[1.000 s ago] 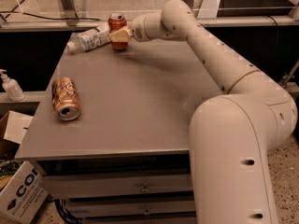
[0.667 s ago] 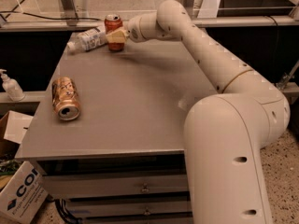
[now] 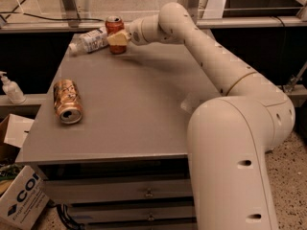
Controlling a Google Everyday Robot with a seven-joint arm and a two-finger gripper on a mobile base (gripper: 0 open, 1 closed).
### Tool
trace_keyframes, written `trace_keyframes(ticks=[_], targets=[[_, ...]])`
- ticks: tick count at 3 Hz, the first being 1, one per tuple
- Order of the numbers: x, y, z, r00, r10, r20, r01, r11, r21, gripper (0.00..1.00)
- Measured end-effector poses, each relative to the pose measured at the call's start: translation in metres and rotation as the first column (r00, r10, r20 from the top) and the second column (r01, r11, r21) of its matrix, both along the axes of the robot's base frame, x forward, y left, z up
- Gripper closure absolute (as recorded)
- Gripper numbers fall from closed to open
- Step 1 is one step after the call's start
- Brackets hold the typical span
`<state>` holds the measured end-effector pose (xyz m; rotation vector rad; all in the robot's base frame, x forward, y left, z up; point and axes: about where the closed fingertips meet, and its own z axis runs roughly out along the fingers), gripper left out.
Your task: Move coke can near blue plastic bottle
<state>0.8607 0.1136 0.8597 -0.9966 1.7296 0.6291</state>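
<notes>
The red coke can (image 3: 113,24) stands upright at the far left of the grey table (image 3: 144,109), right beside the blue plastic bottle (image 3: 90,40). The bottle lies on its side, cap pointing left. My gripper (image 3: 118,38) is at the can's lower half. It is opening around the can, and one pale finger (image 3: 119,37) covers the can's front. The can's base shows below that finger.
A copper-gold can (image 3: 67,101) lies on its side at the table's left. A white pump bottle (image 3: 10,87) stands on a ledge to the left. A cardboard box (image 3: 21,195) sits on the floor at lower left. My arm (image 3: 216,61) spans the table's right side.
My gripper has moved a little to the left with the coke can, bringing it closer to the bottle. The copper-gold can and the bottle have not moved.
</notes>
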Motion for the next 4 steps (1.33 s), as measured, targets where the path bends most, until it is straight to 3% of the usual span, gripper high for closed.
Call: trace_keyframes(ticks=[1,2,3,4], targets=[[-0.001,0.003,-0.003,1.0000,0.002,-0.005,-0.002,1.000,0.001,0.39],[-0.002,0.006,-0.006,0.9999,0.005,-0.010,-0.005,1.000,0.002,0.01],[-0.002,0.006,-0.007,0.9999,0.005,-0.011,-0.005,1.000,0.003,0.00],[0.000,-0.015,-0.009,0.9996,-0.024,-0.013,0.024,1.000,0.008,0.00]])
